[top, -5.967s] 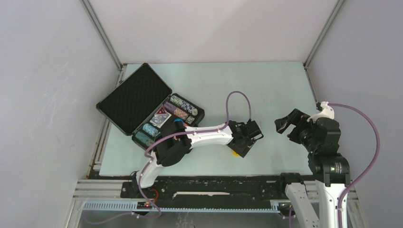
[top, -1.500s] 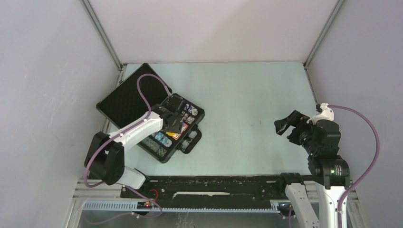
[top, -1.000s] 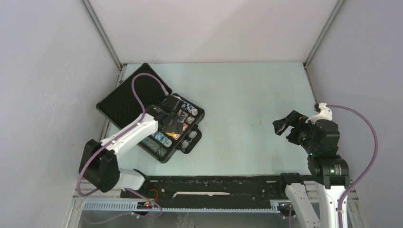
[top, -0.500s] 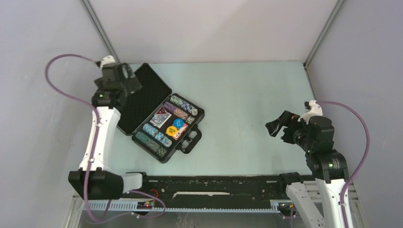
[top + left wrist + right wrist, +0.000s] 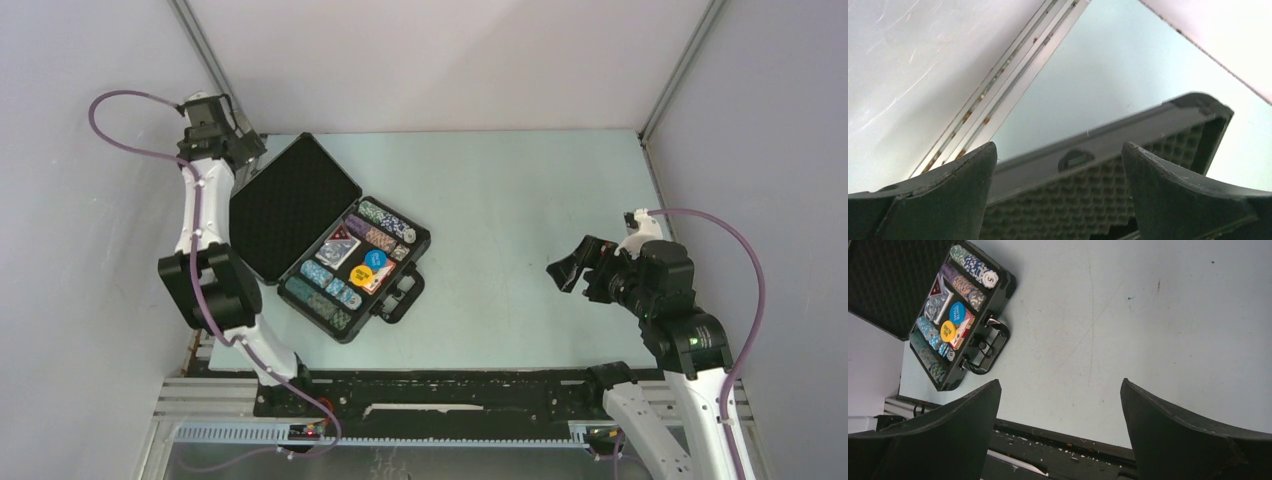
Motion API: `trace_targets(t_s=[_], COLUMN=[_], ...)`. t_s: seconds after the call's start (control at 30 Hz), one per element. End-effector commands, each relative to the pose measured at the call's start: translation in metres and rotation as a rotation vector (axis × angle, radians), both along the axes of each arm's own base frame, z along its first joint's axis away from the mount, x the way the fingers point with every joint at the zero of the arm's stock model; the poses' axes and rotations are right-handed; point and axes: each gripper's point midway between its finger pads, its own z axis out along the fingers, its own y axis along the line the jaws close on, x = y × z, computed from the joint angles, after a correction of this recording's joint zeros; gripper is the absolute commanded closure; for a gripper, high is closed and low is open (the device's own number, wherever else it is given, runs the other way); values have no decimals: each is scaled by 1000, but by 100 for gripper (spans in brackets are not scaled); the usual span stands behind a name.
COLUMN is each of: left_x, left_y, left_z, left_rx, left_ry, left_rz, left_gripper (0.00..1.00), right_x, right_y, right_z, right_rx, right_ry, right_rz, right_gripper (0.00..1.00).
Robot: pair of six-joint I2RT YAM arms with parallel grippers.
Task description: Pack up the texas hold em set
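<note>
At the left half of the surface (image 5: 520, 190), the black briefcase (image 5: 345, 330) lies open, its handle (image 5: 402, 293) facing the near right and its foam-lined lid (image 5: 290, 205) swung back toward the far left. Its base compartment holds the set. One row of white-and-blue poker chips (image 5: 975, 266) lies along the far edge, and a second row of purple and grey chips (image 5: 962, 286) lies just beside it. The small triangular marker (image 5: 937, 287) rests next to a pale card deck (image 5: 938, 306). A blue disc (image 5: 957, 312) and a yellow disc (image 5: 948, 331) lie side by side on top of a red card deck (image 5: 965, 322). Two further rows of chips, teal (image 5: 928, 330) and green (image 5: 930, 360), fill the near side of the base. The left claw (image 5: 1058, 150) is positioned at the far-left corner, just beyond the far rim of the lid, with its jaws spread wide and nothing held; the rim latch (image 5: 1075, 160) shows between its fingers in the wrist view. The right claw (image 5: 1060, 387) hangs above the bare right part of the surface, well apart from the briefcase, jaws likewise fully apart and empty.
</note>
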Motion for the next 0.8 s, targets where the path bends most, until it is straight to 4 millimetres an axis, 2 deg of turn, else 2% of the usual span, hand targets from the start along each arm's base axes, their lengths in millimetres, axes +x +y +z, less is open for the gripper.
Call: trace_targets(t_s=[0.0,0.13,0.27,0.33,0.43,0.53,0.67,0.77], left_x=[37,51,47,45,39,32,20,12], left_y=[-7,-26,-41,-48,-59,-74,-72,-93], left_z=[32,9,-24,-32,-30,-22,-12,-11], left_rx=[-75,-173,-296,-327,-343,-356,-318,-401], left_ry=[-128,-94,-42,-40,-42,-54,-68,-87], left_rz=[-119,-209,-200,-212,-243,-295,-284,-333], left_gripper=[0,0,0,0,0,0,0,0], right_x=[2,6,10,11,13,12,11,11], right_y=[2,3,17,29,49,79,116,136], right_z=[1,-3,-11,-14,-19,-31,-40,-38], right_rx=[-19,-27,15,58,102,133,162,185], right_ry=[-18,3,60,80,96,143,182,179], right_rz=[13,16,66,109,173,264,323,345], right_gripper=[1,1,1,1,1,0,0,1])
